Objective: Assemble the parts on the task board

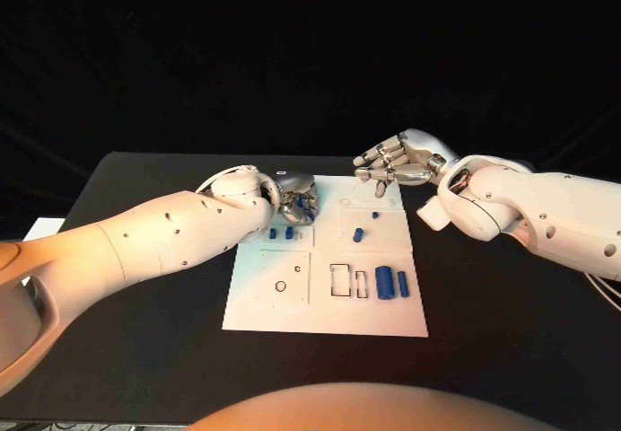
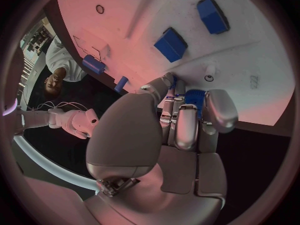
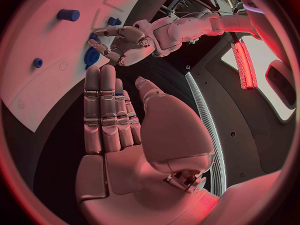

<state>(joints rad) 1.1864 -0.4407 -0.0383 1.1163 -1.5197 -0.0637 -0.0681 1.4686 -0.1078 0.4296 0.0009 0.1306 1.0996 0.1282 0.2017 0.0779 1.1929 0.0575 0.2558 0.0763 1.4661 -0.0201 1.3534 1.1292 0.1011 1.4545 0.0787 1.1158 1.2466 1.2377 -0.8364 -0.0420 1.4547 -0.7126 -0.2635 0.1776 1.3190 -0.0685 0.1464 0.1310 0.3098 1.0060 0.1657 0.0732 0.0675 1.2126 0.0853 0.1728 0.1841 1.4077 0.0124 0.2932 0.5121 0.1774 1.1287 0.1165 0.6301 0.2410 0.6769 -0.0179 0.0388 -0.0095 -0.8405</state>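
The white task board (image 1: 278, 310) lies mid-table. My left hand (image 1: 287, 192) hovers over its far left corner, fingers curled around a small blue part (image 2: 194, 97), also visible as the held part (image 3: 93, 56). Two blue blocks (image 1: 281, 233) sit just nearer than that hand on the board; they appear as blocks (image 2: 170, 44) from the left wrist. My right hand (image 1: 396, 162) is at the board's far right corner, fingers (image 3: 103, 110) straight and side by side, thumb apart, holding nothing. A blue cylinder (image 1: 384, 281) and a slimmer piece (image 1: 404, 284) lie near the right edge.
A small blue peg (image 1: 375, 215) and a short blue piece (image 1: 359, 236) are on the board's right half. Outlined slots (image 1: 340, 279) and a ring mark (image 1: 281, 286) are on its near half. Black table (image 1: 155, 296) surrounds the board.
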